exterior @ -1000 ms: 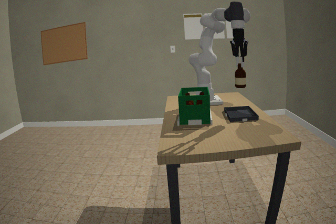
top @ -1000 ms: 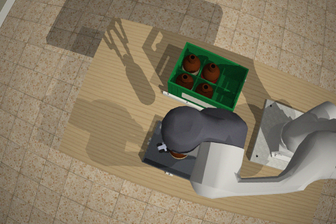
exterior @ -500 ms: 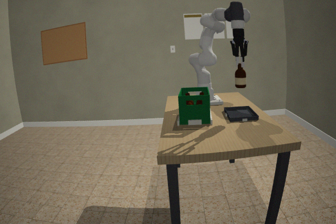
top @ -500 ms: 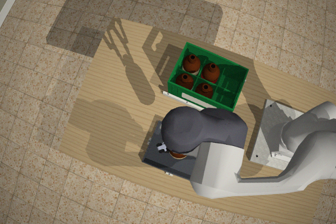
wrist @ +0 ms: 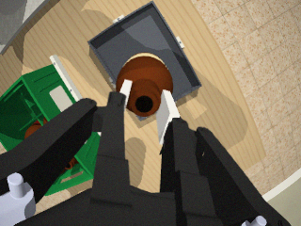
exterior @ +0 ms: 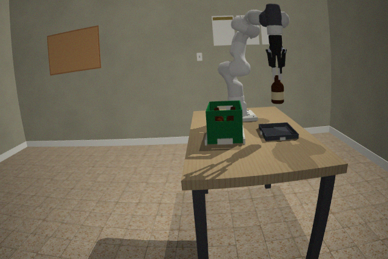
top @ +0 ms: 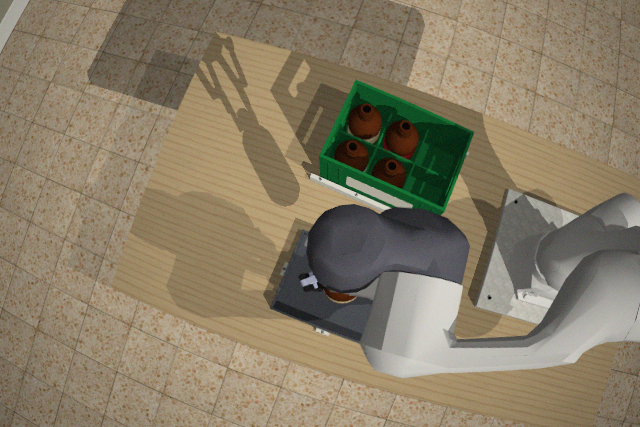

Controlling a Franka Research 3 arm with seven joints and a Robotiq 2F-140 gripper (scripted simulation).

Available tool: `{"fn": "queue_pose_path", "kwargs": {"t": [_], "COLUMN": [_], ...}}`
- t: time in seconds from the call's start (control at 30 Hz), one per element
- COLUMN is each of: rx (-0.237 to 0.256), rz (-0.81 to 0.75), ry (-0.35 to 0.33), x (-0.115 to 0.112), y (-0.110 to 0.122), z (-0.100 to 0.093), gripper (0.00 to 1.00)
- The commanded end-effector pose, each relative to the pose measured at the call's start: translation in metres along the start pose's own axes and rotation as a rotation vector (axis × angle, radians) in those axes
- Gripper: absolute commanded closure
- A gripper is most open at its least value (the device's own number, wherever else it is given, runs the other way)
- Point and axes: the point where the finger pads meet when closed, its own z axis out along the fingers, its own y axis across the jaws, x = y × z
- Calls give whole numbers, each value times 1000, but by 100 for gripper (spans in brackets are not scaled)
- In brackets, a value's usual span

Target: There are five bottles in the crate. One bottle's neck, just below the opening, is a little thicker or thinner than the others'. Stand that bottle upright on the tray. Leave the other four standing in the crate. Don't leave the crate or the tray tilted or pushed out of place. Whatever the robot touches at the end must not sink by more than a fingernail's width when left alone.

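My gripper [exterior: 276,76] [wrist: 144,97] is shut on the neck of a brown bottle [exterior: 277,92] [wrist: 146,79] [top: 339,296] with a pale label. The bottle hangs upright, high above the dark grey tray [exterior: 278,131] [wrist: 122,37] [top: 295,300]. In the overhead view the arm hides most of the bottle and much of the tray. The green crate [top: 452,164] [exterior: 224,125] [wrist: 25,97] stands on the table beside the tray. Several brown bottles stand upright in its cells, among them one at the far corner [top: 364,119] and one next to it [top: 401,136].
The arm's grey base plate [top: 509,249] is bolted to the wooden table [top: 206,205] [exterior: 266,162] behind the crate and tray. The table's edges lie close past the tray. The two crate cells nearest the base are empty.
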Motion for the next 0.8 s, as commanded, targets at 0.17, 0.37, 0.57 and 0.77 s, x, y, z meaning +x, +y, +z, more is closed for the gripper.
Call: {"fn": "queue_pose_path", "kwargs": {"t": [0.17,0.37,0.57,0.77], "rx": [-10,-10,-10,-10], "rz": [4,4,4,4], "ry": [-1,-1,-1,-1], "x": [-1,-1,-1,-1], "y": [3,4,4,4], "z": [10,23,38,50], "gripper": [90,90,90,90]}}
